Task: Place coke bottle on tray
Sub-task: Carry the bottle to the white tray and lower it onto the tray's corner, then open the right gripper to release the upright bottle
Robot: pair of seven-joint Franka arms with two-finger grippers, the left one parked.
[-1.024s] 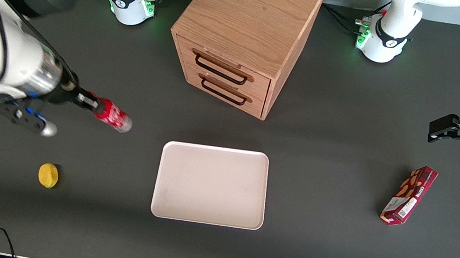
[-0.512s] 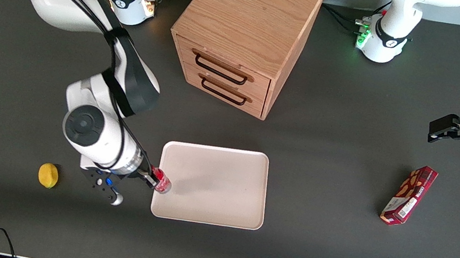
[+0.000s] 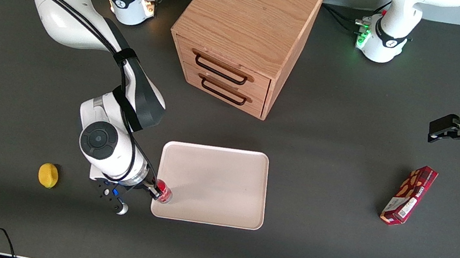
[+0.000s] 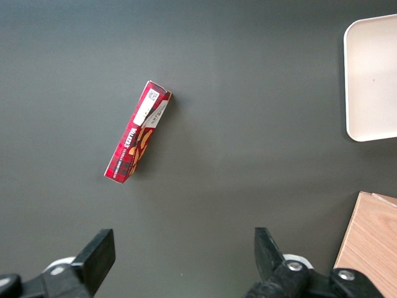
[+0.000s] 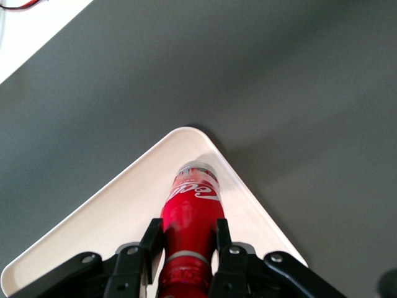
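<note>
My right gripper [image 3: 155,190] is shut on the coke bottle [image 3: 163,194], a small red bottle with white lettering and a clear base. It holds the bottle over the corner of the pale cream-pink tray [image 3: 220,184] that is nearest the front camera on the working arm's side. In the right wrist view the fingers [image 5: 152,239] clamp the bottle [image 5: 191,217] on both sides below its cap, and its clear base points down at the tray's rounded corner [image 5: 111,211]. I cannot tell whether the base touches the tray. The tray's edge shows in the left wrist view [image 4: 372,81].
A wooden two-drawer cabinet [image 3: 242,32] stands farther from the front camera than the tray. A yellow round object [image 3: 48,175] lies beside the working arm. A dark red snack box [image 3: 409,194] lies toward the parked arm's end, also in the left wrist view [image 4: 137,138].
My gripper carried the bottle from the open table on the working arm's side to the tray, then shifted a little nearer the front camera over the tray's corner.
</note>
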